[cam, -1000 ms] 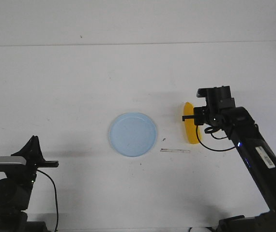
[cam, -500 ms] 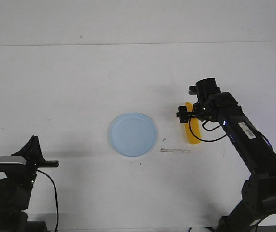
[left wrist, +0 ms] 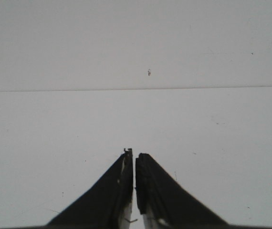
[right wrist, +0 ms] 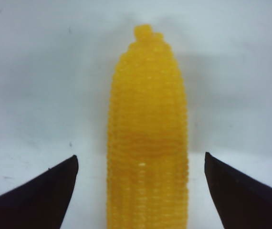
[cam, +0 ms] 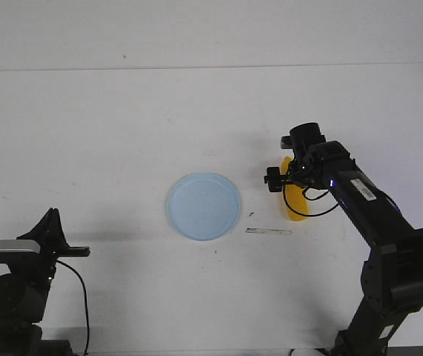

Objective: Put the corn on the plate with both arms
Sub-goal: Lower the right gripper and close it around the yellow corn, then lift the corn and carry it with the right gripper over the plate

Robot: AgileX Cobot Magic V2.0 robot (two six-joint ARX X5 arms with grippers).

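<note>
Straddling corn with right fingers wide open, nothing held; we centre, descend, close mid-cob. Left fingers closed, empty, near desk's front-left corner.

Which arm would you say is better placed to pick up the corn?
The right. Its open gripper already straddles the corn, with one finger on each side. The left gripper is shut, with only bare table before it, at the near left edge.

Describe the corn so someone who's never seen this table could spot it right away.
On the white table, look right of the pale blue plate, under the right arm's end effector. The corn lies there, the only bright yellow thing in view, its open fingers on either side.
</note>
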